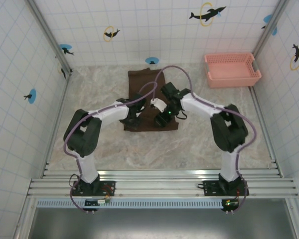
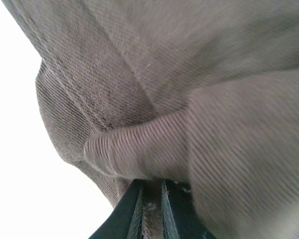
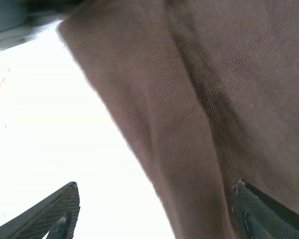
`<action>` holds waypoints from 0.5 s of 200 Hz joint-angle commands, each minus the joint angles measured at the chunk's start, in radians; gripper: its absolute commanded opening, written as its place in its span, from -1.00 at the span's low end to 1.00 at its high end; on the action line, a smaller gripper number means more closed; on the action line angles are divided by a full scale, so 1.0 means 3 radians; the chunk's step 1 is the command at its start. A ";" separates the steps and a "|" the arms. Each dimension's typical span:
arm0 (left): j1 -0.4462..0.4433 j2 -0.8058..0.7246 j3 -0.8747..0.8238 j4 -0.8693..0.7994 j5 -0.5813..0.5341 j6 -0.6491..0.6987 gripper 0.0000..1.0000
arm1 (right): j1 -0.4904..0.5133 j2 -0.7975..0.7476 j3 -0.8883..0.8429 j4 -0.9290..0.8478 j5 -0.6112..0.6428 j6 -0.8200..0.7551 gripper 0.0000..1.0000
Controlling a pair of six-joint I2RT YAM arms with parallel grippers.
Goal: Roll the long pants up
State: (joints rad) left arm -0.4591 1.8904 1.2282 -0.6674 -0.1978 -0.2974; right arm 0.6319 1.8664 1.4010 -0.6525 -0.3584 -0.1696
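The left arm (image 1: 82, 134) and right arm (image 1: 230, 130) bend with elbows outward, wrists close together ahead. The left hand (image 1: 133, 119) points down, its fingers (image 2: 177, 214) pinched on a fold of the pants (image 2: 189, 74). The right hand (image 3: 154, 199) holds its fingers (image 3: 55, 211) spread wide.

The dark brown cloth long pants (image 1: 139, 82) in the upper middle of the overhead frame are looking soft and matt, and close up their weave is showing fine diagonal ribs. The pink plastic mesh basket (image 1: 232, 69) at upper right is looking smooth and hard. The pale marbled tabletop (image 1: 189, 149) is looking matt. The silver metal rails (image 1: 159, 185) along the bottom are gleaming faintly. Low in the right wrist frame, the right gripper (image 3: 154, 214) is showing dark fingers (image 3: 55, 209) with cross-hatched, matt faces.
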 commanded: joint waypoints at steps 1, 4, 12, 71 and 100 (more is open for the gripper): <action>0.0022 0.0125 0.0101 -0.0086 -0.0135 -0.0056 -0.70 | 0.0383 -0.0467 -0.0345 0.0452 0.0835 -0.0493 0.78; 0.0023 0.0137 0.0106 -0.0081 -0.0129 -0.0056 -0.70 | 0.0400 -0.0477 -0.0353 0.0436 0.0841 -0.0489 0.78; 0.0022 0.0170 0.0112 -0.0067 -0.0128 -0.0056 -0.70 | 0.0432 -0.0484 -0.0367 0.0393 0.0838 -0.0472 0.73; 0.0027 0.0285 0.0196 -0.0084 -0.0127 -0.0029 -0.70 | 0.0884 -0.0853 -0.1179 0.0942 0.1581 -0.0948 0.56; 0.0028 0.0306 0.0258 -0.0142 -0.0144 0.0022 -0.70 | 0.1065 -0.0829 -0.1522 0.1538 0.2025 -0.1131 0.51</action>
State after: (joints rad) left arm -0.4572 1.9373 1.2903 -0.6930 -0.2356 -0.2955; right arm 0.9192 1.6447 0.9997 -0.3775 0.0856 -0.4313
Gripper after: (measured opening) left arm 0.151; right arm 0.762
